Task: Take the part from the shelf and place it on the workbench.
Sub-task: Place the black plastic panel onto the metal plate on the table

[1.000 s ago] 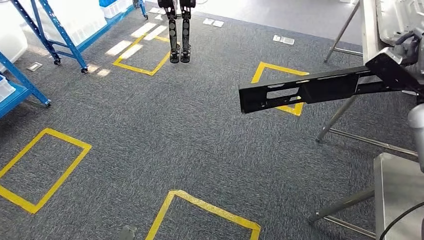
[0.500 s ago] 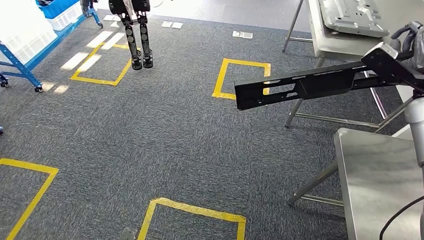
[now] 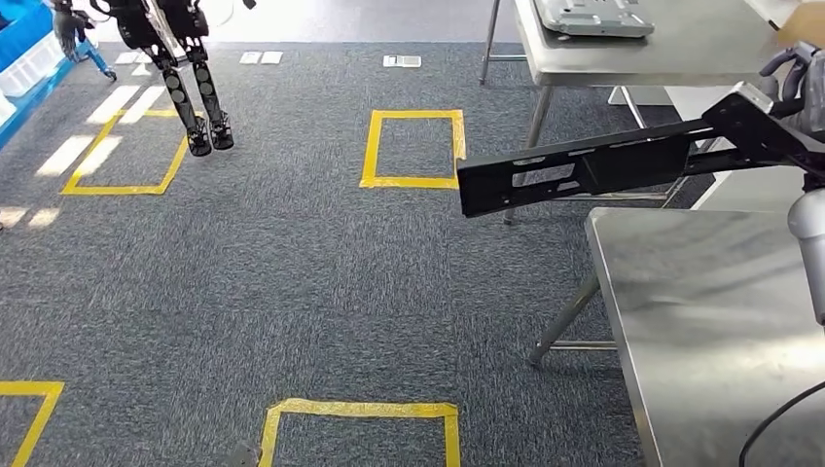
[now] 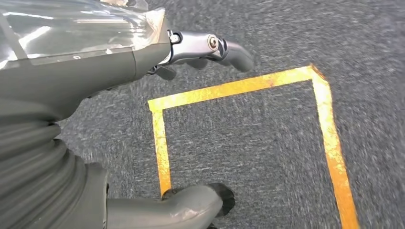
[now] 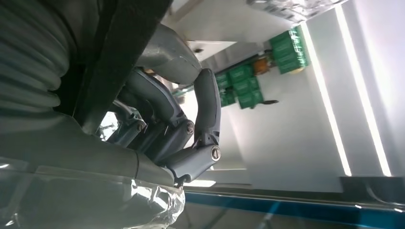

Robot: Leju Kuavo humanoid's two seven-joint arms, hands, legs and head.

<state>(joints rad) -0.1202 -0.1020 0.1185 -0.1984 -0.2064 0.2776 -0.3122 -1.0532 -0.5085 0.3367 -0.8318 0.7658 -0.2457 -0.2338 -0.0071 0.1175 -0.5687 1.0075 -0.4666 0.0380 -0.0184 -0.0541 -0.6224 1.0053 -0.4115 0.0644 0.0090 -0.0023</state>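
The right hand (image 3: 793, 83) grips the far-right end of the black part (image 3: 584, 170), which juts left over the carpet beside the workbench (image 3: 700, 321). The left hand (image 4: 143, 119) hangs open.

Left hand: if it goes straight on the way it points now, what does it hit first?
Probably the carpet floor. In the left wrist view the left hand holds nothing, fingers apart, hanging over grey carpet with a yellow tape outline. Nothing else shows in that line, though depth is unclear.
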